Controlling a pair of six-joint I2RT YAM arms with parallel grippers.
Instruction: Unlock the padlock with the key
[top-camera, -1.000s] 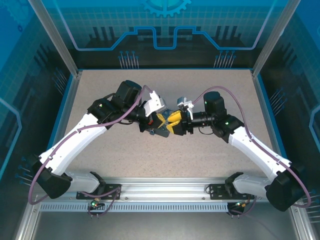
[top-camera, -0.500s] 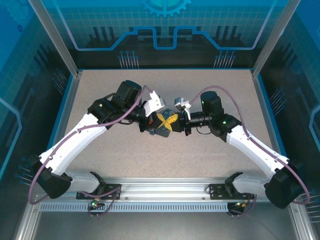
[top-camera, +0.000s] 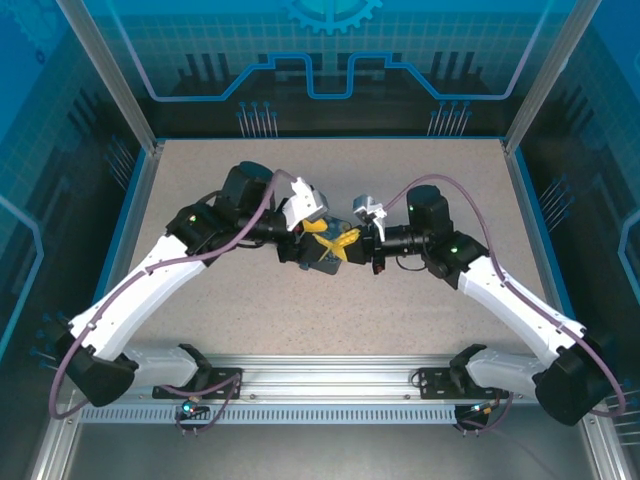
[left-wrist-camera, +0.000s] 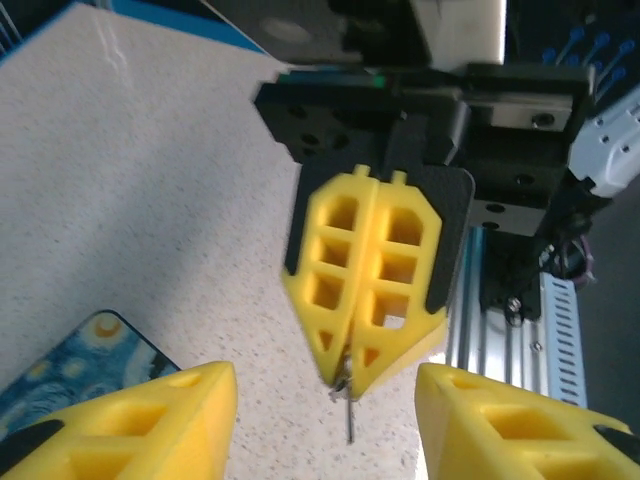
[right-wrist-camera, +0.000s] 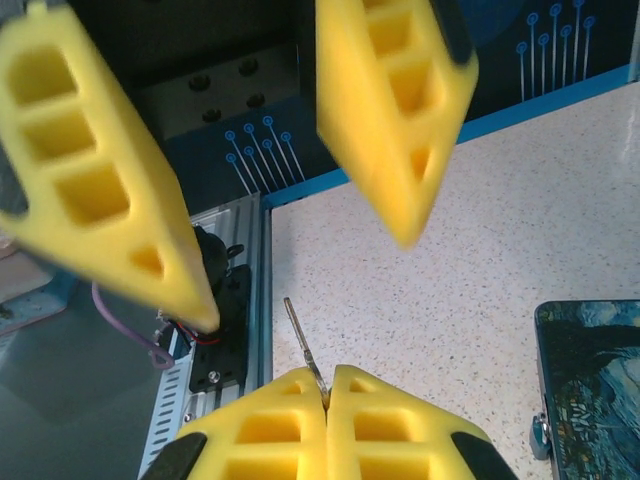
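Note:
My right gripper is shut on the key, a thin dark metal sliver sticking out past its yellow fingertips. The left wrist view shows this key hanging from the right gripper. My left gripper is open, its fingers spread to either side of the right gripper's tip with nothing between them. From above, the left gripper and right gripper meet tip to tip over the dark-blue painted tin. The padlock is hidden.
The starry-night tin lies flat on the speckled table, with a small greyish part at its corner. An aluminium rail runs along the near edge. Blue walls enclose the sides and back.
The right gripper closed on the key. The left arm's wrist and elbow shifted slightly left and back, and its fingers now straddle the right gripper's tip.

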